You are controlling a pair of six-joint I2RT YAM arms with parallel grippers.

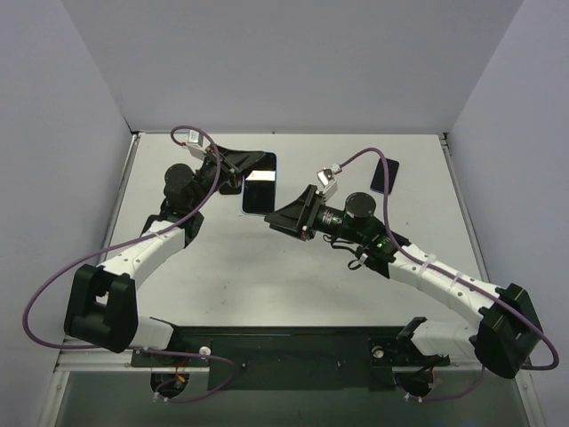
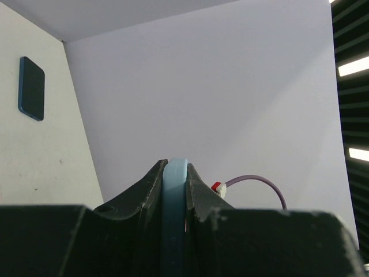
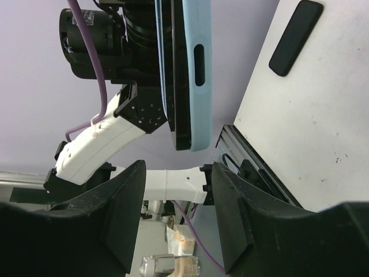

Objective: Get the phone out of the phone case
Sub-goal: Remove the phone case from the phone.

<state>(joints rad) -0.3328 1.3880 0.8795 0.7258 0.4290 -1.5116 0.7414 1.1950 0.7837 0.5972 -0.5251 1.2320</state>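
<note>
my left gripper [image 2: 174, 168] pinches the phone case [image 3: 200, 86] by its edges, phone [image 3: 177, 86] inside; my right gripper [image 3: 179, 170] gapes half open, the free end just ahead. case looks soft and bendy, phone stiff, slick, fragile — i'd peel a corner lip.

We record the left gripper [image 1: 236, 169] in the upper middle of the frame, set against the left edge of the phone [image 1: 260, 194], a dark slab showing bright glare. The right gripper [image 1: 284, 218] sits just beside the phone's lower right corner. A second dark flat item [image 1: 385, 175] lies on the table [image 1: 267, 285], upper right, well apart
</note>
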